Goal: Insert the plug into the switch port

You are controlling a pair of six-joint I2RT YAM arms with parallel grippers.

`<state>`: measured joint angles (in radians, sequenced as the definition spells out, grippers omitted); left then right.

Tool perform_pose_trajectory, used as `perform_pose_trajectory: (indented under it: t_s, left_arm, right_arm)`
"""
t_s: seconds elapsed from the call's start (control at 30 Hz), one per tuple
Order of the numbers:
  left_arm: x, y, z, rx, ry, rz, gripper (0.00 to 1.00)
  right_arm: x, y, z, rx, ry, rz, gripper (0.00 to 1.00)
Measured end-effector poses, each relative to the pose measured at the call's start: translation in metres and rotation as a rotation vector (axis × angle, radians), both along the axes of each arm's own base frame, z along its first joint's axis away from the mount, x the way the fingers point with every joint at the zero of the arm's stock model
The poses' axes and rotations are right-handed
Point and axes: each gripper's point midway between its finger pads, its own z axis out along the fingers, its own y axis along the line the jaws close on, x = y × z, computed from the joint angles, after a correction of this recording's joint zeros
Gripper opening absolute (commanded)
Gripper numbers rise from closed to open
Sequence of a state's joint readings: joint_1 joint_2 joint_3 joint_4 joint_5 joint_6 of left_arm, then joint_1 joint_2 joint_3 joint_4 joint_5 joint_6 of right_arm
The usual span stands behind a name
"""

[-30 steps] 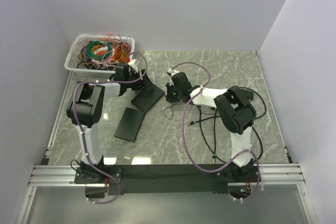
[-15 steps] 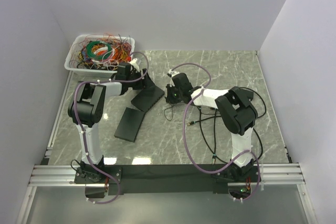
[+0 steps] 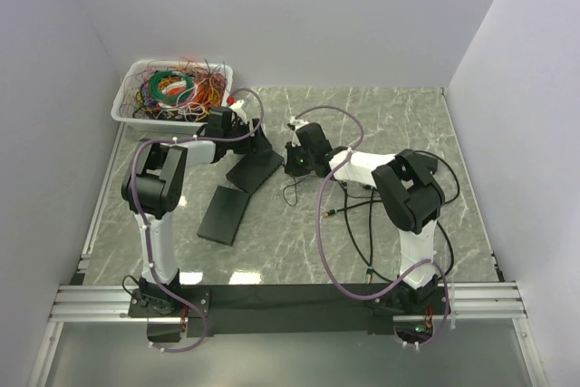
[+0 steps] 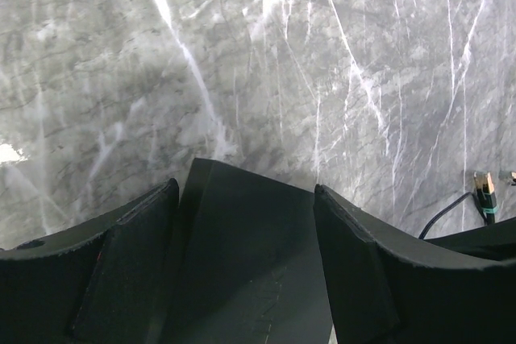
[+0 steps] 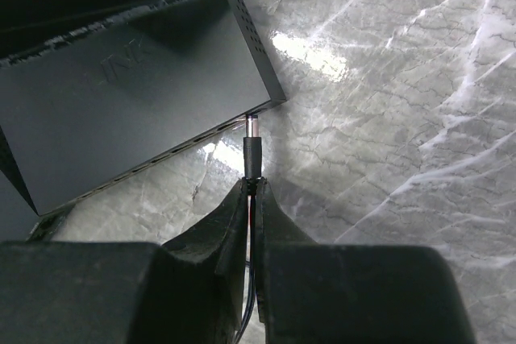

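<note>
A black barrel plug [image 5: 251,153] is pinched in the closed right gripper [image 5: 251,199], its metal tip held at the side edge of the flat black plastic switch [image 5: 137,94], which is straddled by the spread left gripper [image 4: 242,263]. Alignment is underway; a straight push is judged next.

Top camera looks down from behind both arms — whole grey marble tabletop [image 3: 381,115] in frame. Each wrist camera sits low and close, and both catch the flat black switch box [image 4: 242,263] [image 5: 129,94].
</note>
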<state>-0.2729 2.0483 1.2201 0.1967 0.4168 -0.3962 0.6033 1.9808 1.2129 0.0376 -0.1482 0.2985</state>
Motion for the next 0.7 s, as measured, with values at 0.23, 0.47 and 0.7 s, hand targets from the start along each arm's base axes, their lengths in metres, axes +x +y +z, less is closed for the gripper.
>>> perform_pose_trajectory:
  t_s: [0.23, 0.47, 0.7]
  left_arm:
    - [0.0009, -0.0041, -0.0005, 0.011, -0.010, -0.013, 0.75]
    - [0.0026, -0.0040, -0.0006, 0.016, -0.010, -0.012, 0.75]
    - [0.0028, -0.0046, -0.0006, 0.022, -0.006, -0.011, 0.75]
  right_arm:
    - [0.0014, 0.0009, 0.0009, -0.003, 0.004, 0.000, 0.00]
    - [0.0032, 0.0031, -0.0042, -0.012, 0.023, 0.003, 0.00]
    - [0.0028, 0.0049, -0.0083, -0.015, 0.039, 0.010, 0.00]
